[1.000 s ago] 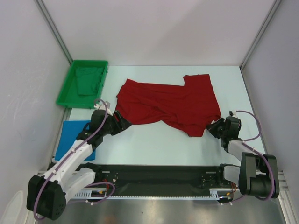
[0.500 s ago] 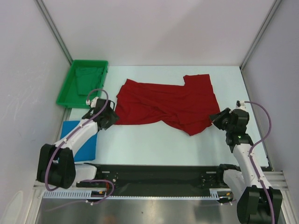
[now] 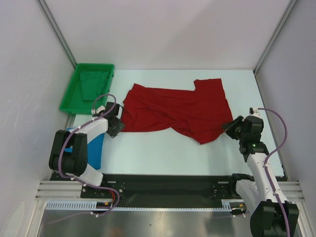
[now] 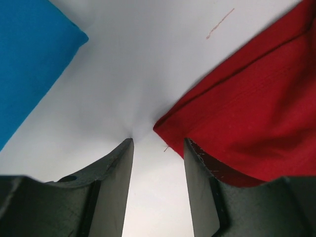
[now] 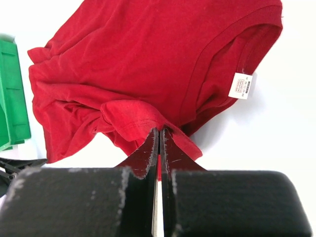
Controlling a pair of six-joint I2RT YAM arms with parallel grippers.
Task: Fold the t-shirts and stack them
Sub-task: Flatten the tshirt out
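The deep red cloth t-shirt lies rumpled on the middle of the white worktop. The right fingers are closed, pinching its near right hem. The left fingers stand parted and empty just beside its near left corner. The folded bright blue t-shirt lies at the near left.

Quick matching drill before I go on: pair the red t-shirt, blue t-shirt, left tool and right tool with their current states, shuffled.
1. red t-shirt
2. blue t-shirt
3. left tool
4. right tool

A. open, beside a red corner
B. crumpled, spread in the middle
C. shut on red cloth
D. neat rectangle on the left side

Pairs: 1-B, 2-D, 3-A, 4-C
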